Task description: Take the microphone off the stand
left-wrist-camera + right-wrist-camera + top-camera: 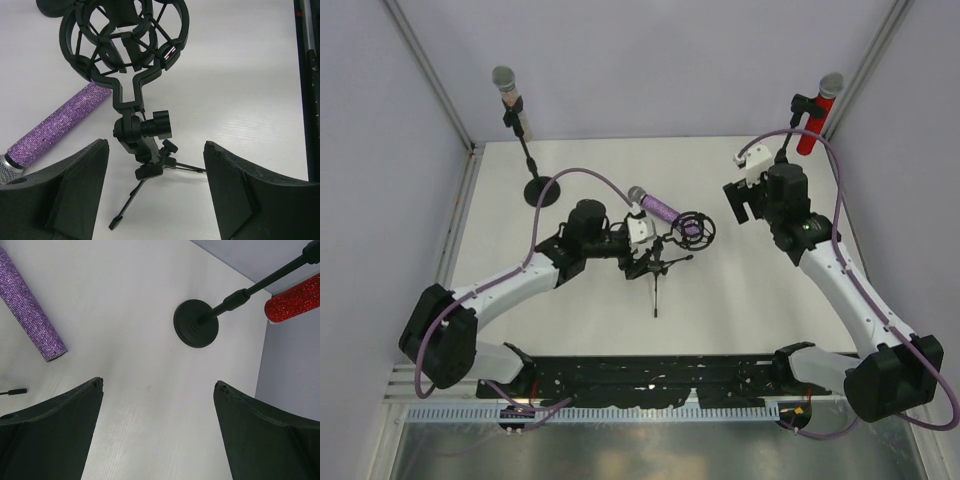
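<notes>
A purple glitter microphone [655,205] lies on the table to the left of the black shock-mount ring [692,229] of a small tripod stand [658,275]. In the left wrist view the ring [125,35] is empty and the microphone [60,122] lies behind it; the tripod [145,165] stands between my open fingers. My left gripper [660,250] is open and holds nothing, close to the tripod. My right gripper [738,203] is open and empty, right of the ring. In the right wrist view the microphone [30,307] lies at the upper left.
A beige microphone [510,95] sits on a tall stand with a round base [541,190] at the back left. A red microphone [817,115] sits on a stand at the back right, its base [196,323] in the right wrist view. Walls enclose the table.
</notes>
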